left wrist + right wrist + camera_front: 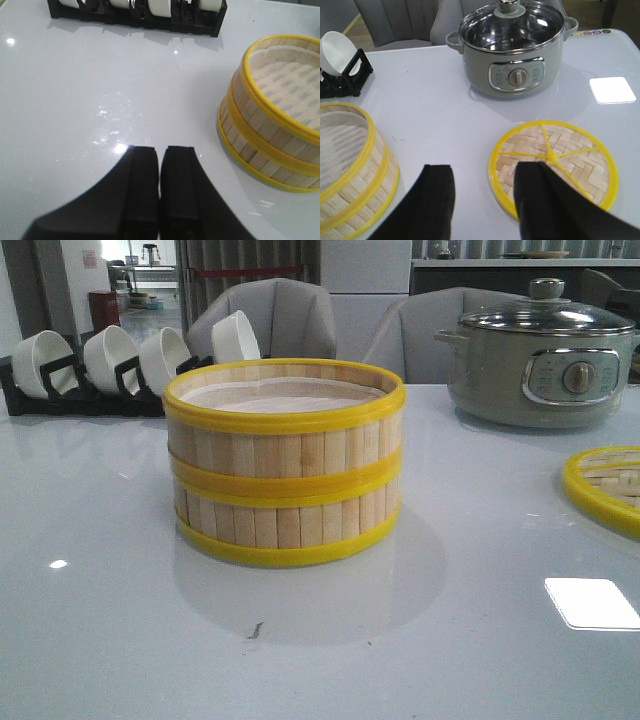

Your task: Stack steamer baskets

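I see two steamer baskets (285, 465) stacked mid-tabletop (100, 620), lid (553, 166) at their 3 o'clock; my left tool (160, 165) is together, right tool (485, 187) apart.

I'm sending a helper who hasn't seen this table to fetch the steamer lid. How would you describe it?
Find the grey electric pot at the table's far right. In front of it lies the lid: a flat woven bamboo disc with a yellow rim and yellow spokes. Unlike the stacked steamer baskets to its left, it has no walls.

We see two steamer baskets (285, 465) stacked mid-tabletop (100, 620), the lid (605, 485) lying to their right, pot (540, 365) behind it, bowl rack (80, 390) behind-left.
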You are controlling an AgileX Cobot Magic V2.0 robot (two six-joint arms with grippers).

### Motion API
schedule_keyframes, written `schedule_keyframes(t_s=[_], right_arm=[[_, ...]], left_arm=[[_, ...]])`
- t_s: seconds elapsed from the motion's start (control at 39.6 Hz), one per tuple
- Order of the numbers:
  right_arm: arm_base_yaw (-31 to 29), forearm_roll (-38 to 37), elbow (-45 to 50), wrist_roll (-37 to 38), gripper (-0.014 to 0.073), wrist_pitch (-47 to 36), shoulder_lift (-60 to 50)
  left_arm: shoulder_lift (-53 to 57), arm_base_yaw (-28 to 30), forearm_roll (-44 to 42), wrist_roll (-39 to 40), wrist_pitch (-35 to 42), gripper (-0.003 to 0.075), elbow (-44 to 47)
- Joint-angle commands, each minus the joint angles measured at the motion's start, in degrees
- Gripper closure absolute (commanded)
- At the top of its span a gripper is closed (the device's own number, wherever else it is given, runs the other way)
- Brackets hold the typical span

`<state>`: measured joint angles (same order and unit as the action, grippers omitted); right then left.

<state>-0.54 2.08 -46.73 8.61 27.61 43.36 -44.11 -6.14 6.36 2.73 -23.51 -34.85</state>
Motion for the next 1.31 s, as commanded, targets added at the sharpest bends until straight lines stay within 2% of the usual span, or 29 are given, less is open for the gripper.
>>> schedule_keyframes(t_s=[0.0, 0.1, 0.15, 0.18, 0.23, 0.55, 0.63, 0.73, 0.83, 0.88, 0.98, 1.14, 1.29], right_arm=[[0.03, -0.22, -2.08, -0.73, 0.0293, -4.15, -0.02], [0.03, -0.22, -2.08, -0.73, 0.0445, -3.57, -0.02], [0.03, -0.27, -2.08, -0.73, 0.0564, -2.91, -0.02], [0.03, -0.27, -2.08, -0.73, 0.0585, -2.59, -0.02], [0.03, -0.27, -2.08, -0.73, 0.0552, -2.28, 0.3], [0.09, 0.43, -1.99, -0.68, 0.0555, 1.77, 4.27], [0.09, 0.43, -1.99, -0.73, 0.0534, 1.77, 5.79], [0.09, 0.38, -1.99, -0.78, 0.0427, 1.67, 7.68], [0.09, 0.38, -1.99, -0.78, 0.025, 1.59, 9.65], [0.04, 0.38, -1.99, -0.78, 0.0215, 1.59, 10.61], [-0.01, 0.17, -1.99, -0.78, 0.0249, 1.52, 12.57], [-0.02, -4.28, -2.27, -0.78, 0.0319, 0.52, 15.75], [-1.11, -8.84, -5.19, -0.78, 0.0336, 0.36, 21.35]], left_arm=[[0.4, -0.49, 0.0, 0.37, 4.4, 0.0625, -1.66], [0.4, -0.49, 0.0, 0.37, 4.32, 0.0625, -1.66], [0.4, -0.49, 0.0, 0.37, 4.32, 0.0625, -1.66], [0.4, -0.49, 0.0, 0.37, 4.32, 0.0625, -1.66], [0.4, -0.49, 0.0, 0.37, 4.32, 0.0625, -1.66], [0.4, -0.49, 0.0, 0.37, 4.32, 0.0625, -1.66], [0.4, -0.49, 0.0, 0.37, 4.32, 0.0625, -1.66], [0.4, -0.49, 0.0, 0.37, 4.32, 0.0625, -1.66], [0.4, -0.49, 0.0, 0.37, 4.32, 0.0625, -1.66], [0.4, -0.49, 0.0, 0.37, 4.32, 0.0625, -1.66], [0.4, -0.49, 0.0, 0.37, 4.32, 0.0625, -1.66], [0.4, -0.49, 0.0, 0.37, 4.32, 0.0625, -1.66], [0.4, -0.49, 0.0, 0.37, 4.32, 0.0625, -1.66]])
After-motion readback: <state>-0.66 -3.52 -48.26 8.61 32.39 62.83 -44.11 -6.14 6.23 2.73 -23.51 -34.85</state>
